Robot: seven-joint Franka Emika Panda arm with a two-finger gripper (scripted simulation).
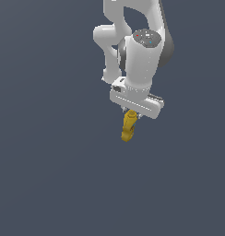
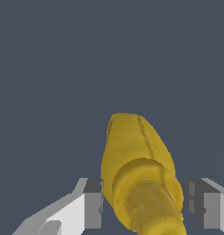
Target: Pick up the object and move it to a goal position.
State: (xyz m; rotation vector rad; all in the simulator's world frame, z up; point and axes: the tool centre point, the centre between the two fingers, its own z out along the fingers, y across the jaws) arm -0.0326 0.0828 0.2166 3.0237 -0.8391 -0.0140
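Seen in the exterior view: white arm (image 1: pixel 133 32) reaching down, tool (image 1: pixel 131 113) at its lower end, closed on the top of the yellow object (image 1: pixel 128 126), which hangs just below the tool, tilted slightly. Seen in the wrist view: one grey finger (image 2: pixel 92 206) pressed against the object (image 2: pixel 139 174), the other finger (image 2: pixel 203 206) just beside it, contact there not clear; dark plain ground behind.

Legible text, labels, brands, numbers, signs: none. The arm's white housing (image 1: pixel 141 60) bears only small red and blue dots, not readable as characters. The yellow object (image 1: pixel 128 125) carries no marking.
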